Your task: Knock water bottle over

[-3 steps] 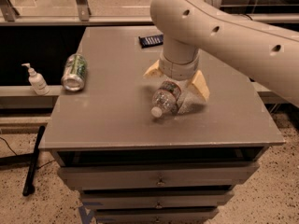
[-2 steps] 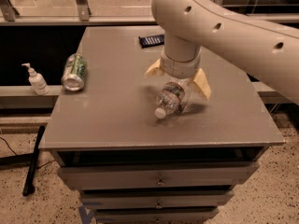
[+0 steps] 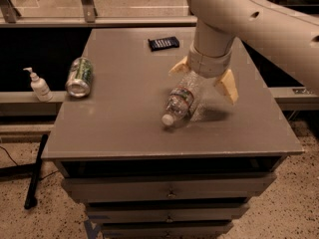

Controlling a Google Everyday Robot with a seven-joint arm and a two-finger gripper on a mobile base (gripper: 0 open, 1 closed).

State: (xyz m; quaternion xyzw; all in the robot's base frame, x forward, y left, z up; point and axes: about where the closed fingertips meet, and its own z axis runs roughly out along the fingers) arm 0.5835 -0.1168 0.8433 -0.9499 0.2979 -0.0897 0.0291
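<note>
The water bottle (image 3: 180, 101) is clear ribbed plastic with a white cap and a red-and-blue label band. It is tipped over near the middle of the grey table (image 3: 124, 118), cap pointing to the front left. My gripper (image 3: 203, 77) hangs from the big beige arm, just above the bottle's base end. Its two yellowish fingers (image 3: 227, 86) are spread wide, one on each side of the bottle's base, not closed on it.
A green-patterned can (image 3: 79, 76) lies on its side at the table's left edge. A dark flat packet (image 3: 163, 43) lies at the back. A small white pump bottle (image 3: 39, 85) stands on a ledge left of the table. Drawers are below the tabletop.
My gripper has shifted to the right and back, away from the bottle's cap end. The bottle stays tipped in about the same place.
</note>
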